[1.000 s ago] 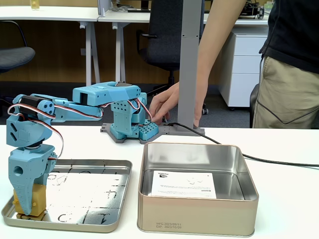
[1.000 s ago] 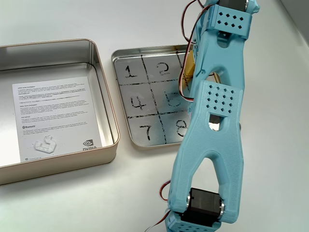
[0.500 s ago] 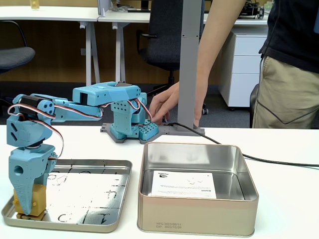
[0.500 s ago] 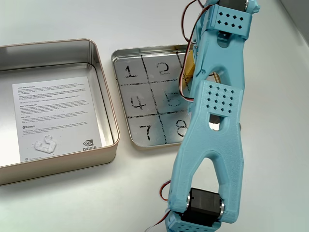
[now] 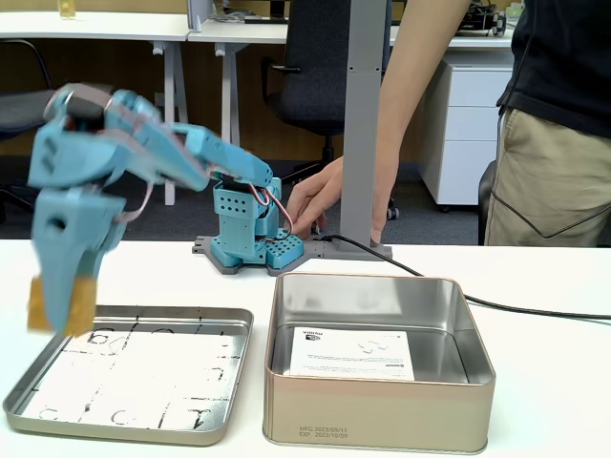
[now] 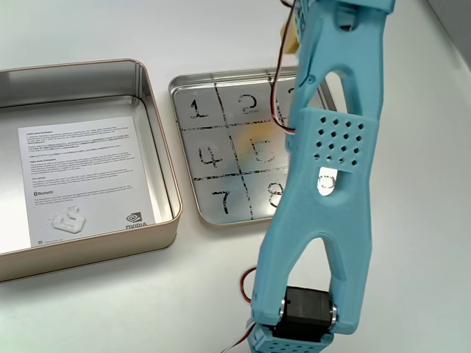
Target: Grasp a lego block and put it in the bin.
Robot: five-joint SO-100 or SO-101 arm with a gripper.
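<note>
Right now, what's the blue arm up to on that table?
The blue arm's gripper is shut on a small mustard-yellow block, held in the air above the shallow silver tray with scribbled numbers. The deep square silver tin with a paper label sits beside the tray and has no block in it yet. A person's hand rests behind the arm's base.

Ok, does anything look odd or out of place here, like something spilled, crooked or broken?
Nothing is spilled or broken. One thing stands out: a person's hand rests by the arm's base while the gripper holds the lego block above the numbered tray. The bin sits upright, holding only its paper label.
</note>
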